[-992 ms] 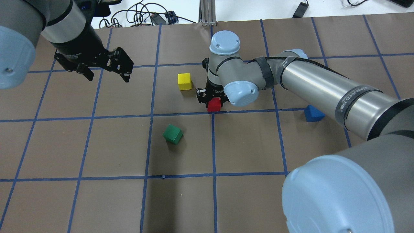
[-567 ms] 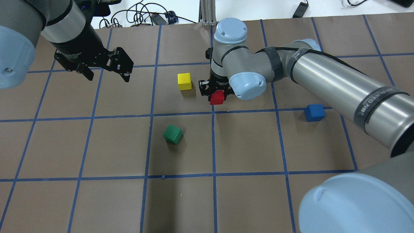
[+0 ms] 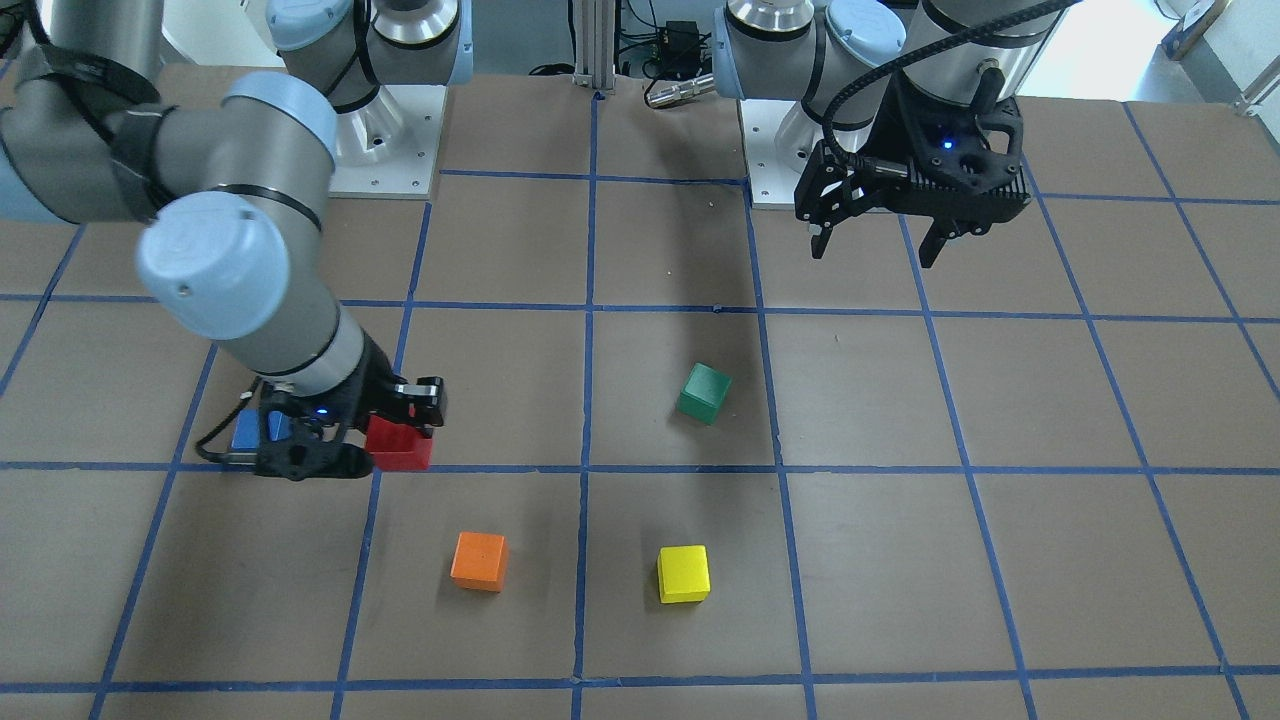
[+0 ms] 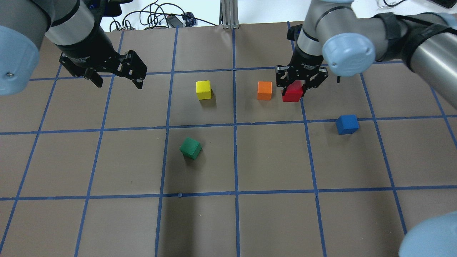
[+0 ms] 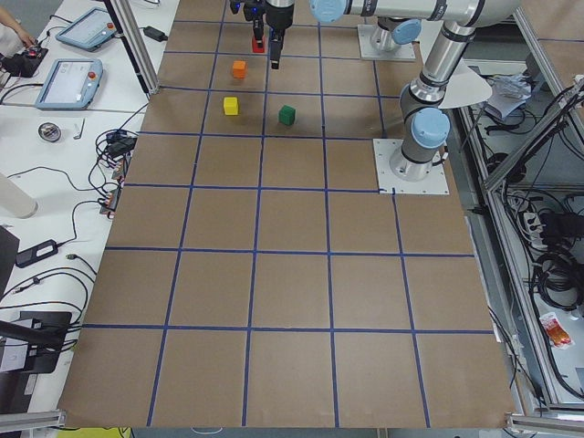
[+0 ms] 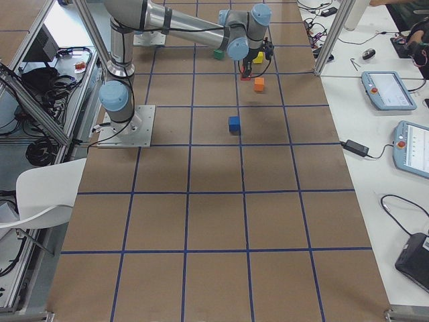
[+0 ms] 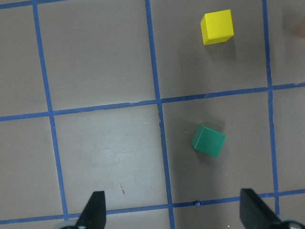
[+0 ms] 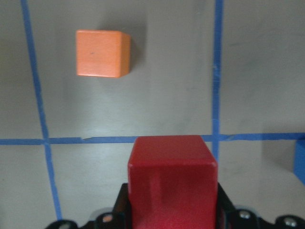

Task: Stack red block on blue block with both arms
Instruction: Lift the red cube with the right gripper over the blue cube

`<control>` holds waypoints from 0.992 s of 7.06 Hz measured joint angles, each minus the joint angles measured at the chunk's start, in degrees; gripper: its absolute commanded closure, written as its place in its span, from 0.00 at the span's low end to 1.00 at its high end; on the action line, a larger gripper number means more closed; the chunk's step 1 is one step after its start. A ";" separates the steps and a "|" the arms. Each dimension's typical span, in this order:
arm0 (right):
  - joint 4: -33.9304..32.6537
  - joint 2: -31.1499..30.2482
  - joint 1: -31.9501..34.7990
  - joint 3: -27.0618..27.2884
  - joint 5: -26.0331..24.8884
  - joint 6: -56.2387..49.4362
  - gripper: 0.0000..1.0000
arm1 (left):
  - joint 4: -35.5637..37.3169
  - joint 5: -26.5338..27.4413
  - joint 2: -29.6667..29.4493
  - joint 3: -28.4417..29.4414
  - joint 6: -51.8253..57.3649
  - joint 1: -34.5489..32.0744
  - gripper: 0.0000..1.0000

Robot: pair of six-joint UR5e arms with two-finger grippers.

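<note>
My right gripper (image 4: pixel 293 89) is shut on the red block (image 4: pixel 292 92) and holds it above the table, just right of the orange block and up-left of the blue block (image 4: pixel 347 124). The right wrist view shows the red block (image 8: pixel 171 176) between the jaws and a sliver of the blue block (image 8: pixel 300 162) at the right edge. In the front view the blue block (image 3: pixel 245 430) is partly hidden behind the right gripper (image 3: pixel 375 445). My left gripper (image 4: pixel 118 85) is open and empty, high over the far left squares; it also shows in the front view (image 3: pixel 875 252).
An orange block (image 4: pixel 264 90) lies close left of the red one. A yellow block (image 4: pixel 203 89) and a tilted green block (image 4: pixel 190 147) lie mid-table, both below the left wrist camera. Cables lie beyond the table's far edge.
My right arm has swung right with the red block, from beside the yellow block to right of the orange block, which is now uncovered. The left arm has not moved.
</note>
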 measured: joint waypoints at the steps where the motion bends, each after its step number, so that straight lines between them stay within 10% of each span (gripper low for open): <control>1: 1.57 -1.15 -3.53 0.21 -0.10 -2.28 1.00 | -0.04 -0.12 -0.35 0.38 -0.02 0.04 0.00; 7: -0.48 -2.54 -12.63 7.94 -4.81 -15.15 1.00 | -0.18 -1.48 -2.52 1.86 -0.17 0.23 0.00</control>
